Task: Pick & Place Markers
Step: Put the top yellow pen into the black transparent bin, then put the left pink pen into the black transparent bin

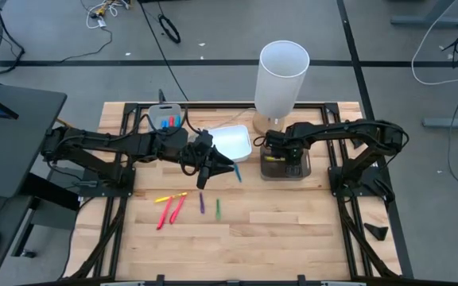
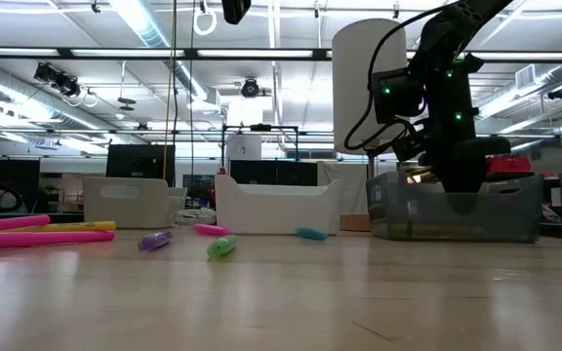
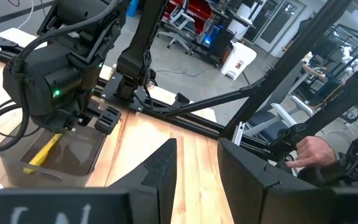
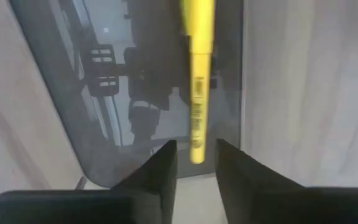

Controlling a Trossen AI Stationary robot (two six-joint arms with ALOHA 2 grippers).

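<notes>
Table (image 1: 293, 238) is showing the job approx halfway imo. The tall white cylinder (image 1: 281, 75) is standing right behind the dark tray (image 1: 286, 168), crowding the right arm. Right gripper (image 1: 281, 159) is hovering in that tray w/ jaws released, a yellow marker (image 4: 197, 93) lying inside. Grey tray (image 1: 168, 117) is holding a couple already. Left gripper (image 1: 227, 169) is sitting by the white tray (image 1: 233, 141), jaws apart, grasping nothing. Loose markers (image 1: 173, 208) are still lying on the table btw, plus a teal one (image 2: 311, 234).
</notes>
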